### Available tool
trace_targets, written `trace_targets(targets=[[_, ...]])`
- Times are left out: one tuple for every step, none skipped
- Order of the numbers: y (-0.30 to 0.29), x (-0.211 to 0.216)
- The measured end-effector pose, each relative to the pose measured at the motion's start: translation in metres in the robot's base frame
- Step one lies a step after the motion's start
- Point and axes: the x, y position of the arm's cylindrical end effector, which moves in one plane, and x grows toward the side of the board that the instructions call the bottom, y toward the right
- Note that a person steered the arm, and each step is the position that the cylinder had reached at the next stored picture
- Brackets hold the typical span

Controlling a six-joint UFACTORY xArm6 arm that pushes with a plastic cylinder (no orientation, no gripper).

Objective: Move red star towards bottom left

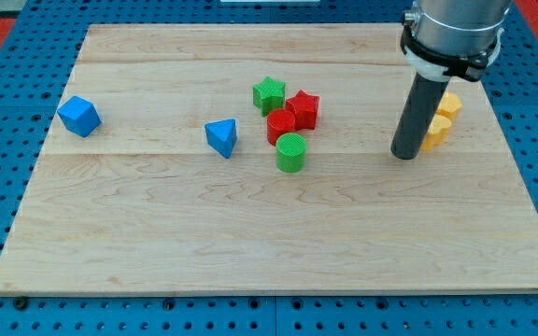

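Standing on the wooden board [269, 233], towards the view's right and a little above mid-height, my tip [404, 154] touches down well to the right of the central cluster of blocks. No hand or jaws end this arm, only the straight dark rod, so nothing is being pinched or held. Just right of the rod, partly hidden behind it, sits a yellow block [440, 119] whose shape I cannot make out fully; it seems to touch the rod or lie just beside it. Near the board's middle, in its upper half, lies the red star [303, 109], well apart from my tip. A green star [269, 94] sits just to its upper left, and a second red block [280, 124], of unclear shape, presses against its lower left. A green cylinder [290, 152] stands just below that red block. Further left lies a blue block [221, 137], wedge-like, and near the board's left edge a blue cube-like block [79, 116] rests alone.
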Motion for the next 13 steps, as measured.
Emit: trace_targets(targets=[[0.018,-0.002],[0.041,-0.002],[0.061,-0.002],[0.049,0.023],[0.018,0.058],[-0.002,0.072],[-0.004,0.073],[-0.012,0.073],[-0.057,0.073],[-0.082,0.073],[-0.082,0.073],[-0.082,0.072],[-0.076,0.040]])
